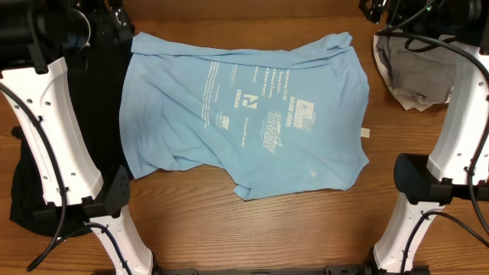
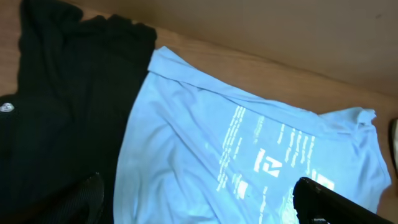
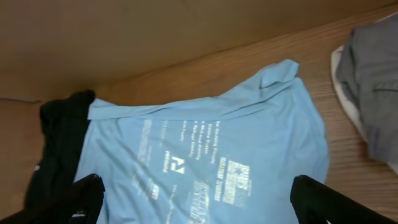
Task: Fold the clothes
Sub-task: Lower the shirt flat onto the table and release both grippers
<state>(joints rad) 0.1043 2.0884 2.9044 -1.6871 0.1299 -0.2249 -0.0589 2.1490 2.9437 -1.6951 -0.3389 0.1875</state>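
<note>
Closest to the wrist cameras, the left end effector (image 2: 205, 208) and right end effector (image 3: 202, 205) gape empty. Beyond, the light blue T-shirt (image 1: 244, 107) lies wrinkled on the worktop (image 1: 252, 229), one edge over the black garment (image 1: 95, 92); a pinch there risks dragging both.

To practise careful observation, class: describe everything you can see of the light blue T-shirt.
The light blue T-shirt looks like soft, thin fabric with white printed text and logos. It lies spread out but wrinkled on the wooden table, print facing up. One long edge is turned over in a fold, and a small white tag shows at another edge. One side lies against the black garment.
</note>
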